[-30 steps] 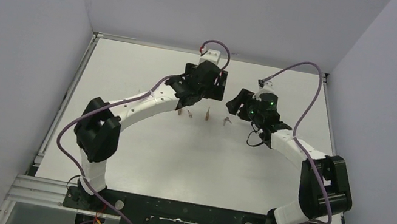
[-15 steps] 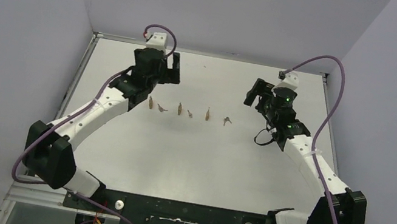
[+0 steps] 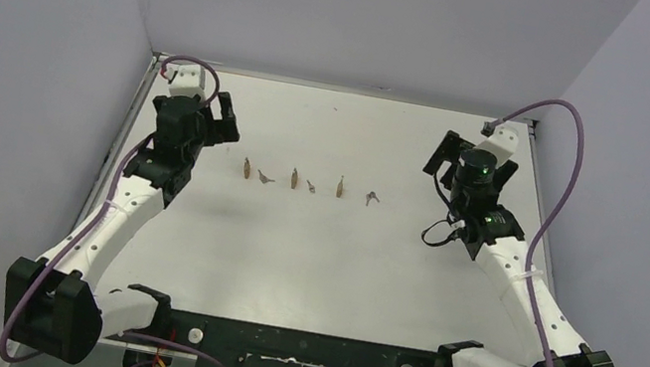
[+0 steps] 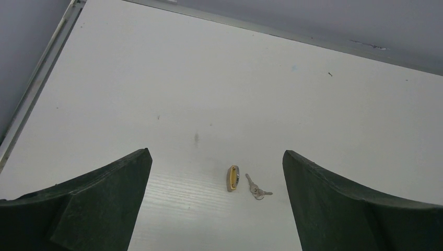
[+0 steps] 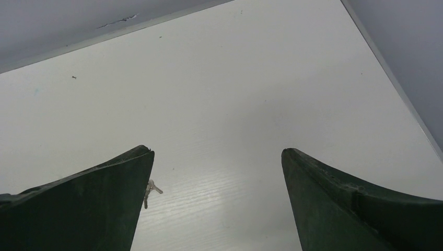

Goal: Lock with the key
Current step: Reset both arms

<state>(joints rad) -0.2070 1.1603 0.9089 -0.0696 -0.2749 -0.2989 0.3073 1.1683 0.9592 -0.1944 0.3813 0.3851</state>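
Three small brass padlocks and three small keys lie in a row across the middle of the white table (image 3: 307, 261): padlocks (image 3: 246, 168), (image 3: 294, 178), (image 3: 340, 185), each with a key to its right, (image 3: 266, 177), (image 3: 311, 185), (image 3: 371, 197). My left gripper (image 3: 219, 120) is open and empty, left of the row. The left wrist view (image 4: 217, 152) shows the leftmost padlock (image 4: 232, 178) and its key (image 4: 255, 187) between the fingers, further off. My right gripper (image 3: 443, 160) is open and empty, right of the row (image 5: 217, 150). The rightmost key (image 5: 151, 191) peeks past its left finger (image 5: 104, 198).
Grey walls enclose the table at the back and both sides. A metal rail (image 3: 120, 147) runs along the left edge, another (image 3: 536, 196) along the right. The arm bases sit on a black mount (image 3: 301, 351) at the near edge.
Both arms have swung outward from the centre: the left gripper moved left, the right gripper moved right and back. The row of padlocks and keys, partly covered before, now shows fully.
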